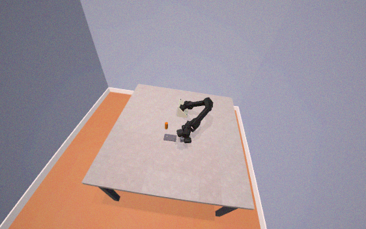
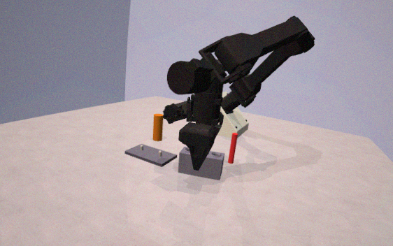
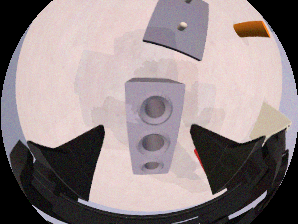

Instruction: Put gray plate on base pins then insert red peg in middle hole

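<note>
The gray plate, a thick block with three holes, rests on the table to the right of the base in the top and exterior views, off the pins. The base is a thin dark gray slab with two pale upright pins. The red peg stands upright on the table beyond the plate's right end; a finger hides most of it in the wrist view. My gripper is open and empty, pointing down, low over the plate, with one finger on either side of it.
An orange cylinder stands upright behind the base. The arm's cream stand is behind the peg in the exterior view. The tabletop has its edges well away from these things.
</note>
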Available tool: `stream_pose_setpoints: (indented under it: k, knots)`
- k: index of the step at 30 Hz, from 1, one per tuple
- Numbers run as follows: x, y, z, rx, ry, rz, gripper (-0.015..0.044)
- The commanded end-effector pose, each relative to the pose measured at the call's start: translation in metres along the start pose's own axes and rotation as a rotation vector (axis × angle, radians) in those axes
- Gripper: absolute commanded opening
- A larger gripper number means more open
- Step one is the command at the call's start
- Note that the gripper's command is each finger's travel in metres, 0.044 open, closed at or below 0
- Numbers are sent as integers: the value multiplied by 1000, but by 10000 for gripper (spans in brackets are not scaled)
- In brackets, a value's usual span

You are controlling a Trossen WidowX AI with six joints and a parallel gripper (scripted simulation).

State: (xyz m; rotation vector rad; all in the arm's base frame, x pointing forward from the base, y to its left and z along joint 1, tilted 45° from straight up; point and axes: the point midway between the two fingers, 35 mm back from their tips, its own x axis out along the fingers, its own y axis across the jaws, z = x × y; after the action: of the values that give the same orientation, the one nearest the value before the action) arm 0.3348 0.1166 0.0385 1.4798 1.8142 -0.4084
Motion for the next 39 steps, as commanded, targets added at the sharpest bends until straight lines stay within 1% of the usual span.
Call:
stream_pose_setpoints:
  k: [1,12,23,29,33,39]
  knots:
    - [8,-2,-1,5,6,-5,440]
    - [23,-3,-2,5,8,-4,440]
    - [23,-3,-2,5,8,-4,151]
    - [23,-3,-2,5,8,-4,111]
    - [18,-2,-1,5,6,-4,6]
    - [0,1,3,5,1,-5,0]
